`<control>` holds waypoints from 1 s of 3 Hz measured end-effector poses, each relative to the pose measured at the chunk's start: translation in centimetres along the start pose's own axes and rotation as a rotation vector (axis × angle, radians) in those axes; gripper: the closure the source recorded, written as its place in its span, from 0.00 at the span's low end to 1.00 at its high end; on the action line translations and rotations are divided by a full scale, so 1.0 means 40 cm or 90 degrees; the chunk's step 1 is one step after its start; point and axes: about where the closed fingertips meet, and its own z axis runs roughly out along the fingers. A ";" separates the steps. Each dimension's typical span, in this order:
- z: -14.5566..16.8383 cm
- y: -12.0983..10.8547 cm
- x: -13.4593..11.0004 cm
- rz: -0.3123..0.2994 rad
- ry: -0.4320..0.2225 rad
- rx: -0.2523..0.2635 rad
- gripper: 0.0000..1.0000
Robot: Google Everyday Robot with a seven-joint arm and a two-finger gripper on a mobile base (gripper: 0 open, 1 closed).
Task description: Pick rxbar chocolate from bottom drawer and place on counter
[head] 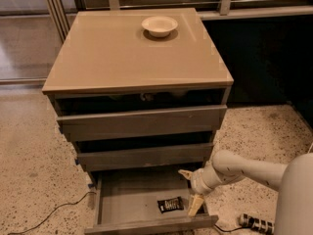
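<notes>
The rxbar chocolate [170, 204], a black wrapper with white lettering, lies flat on the grey floor of the open bottom drawer [127, 199], near its front right. My gripper [191, 189] is open inside the drawer's right side, just right of the bar and not touching it. One finger points to the back and the other [195, 204] to the drawer front. The tan counter [122, 58] tops the cabinet.
A cream bowl [159, 25] sits at the back of the counter. The two upper drawers [142, 121] are slightly ajar. A cable [54, 212] lies on the speckled floor at left, and a dark object [254, 223] lies on the floor at right.
</notes>
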 end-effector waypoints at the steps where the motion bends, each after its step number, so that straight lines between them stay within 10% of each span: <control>1: 0.132 -0.021 0.020 -0.019 -0.046 -0.024 0.00; 2: 0.133 -0.022 0.021 -0.018 -0.047 -0.024 0.00; 3: 0.134 -0.022 0.021 -0.018 -0.047 -0.024 0.24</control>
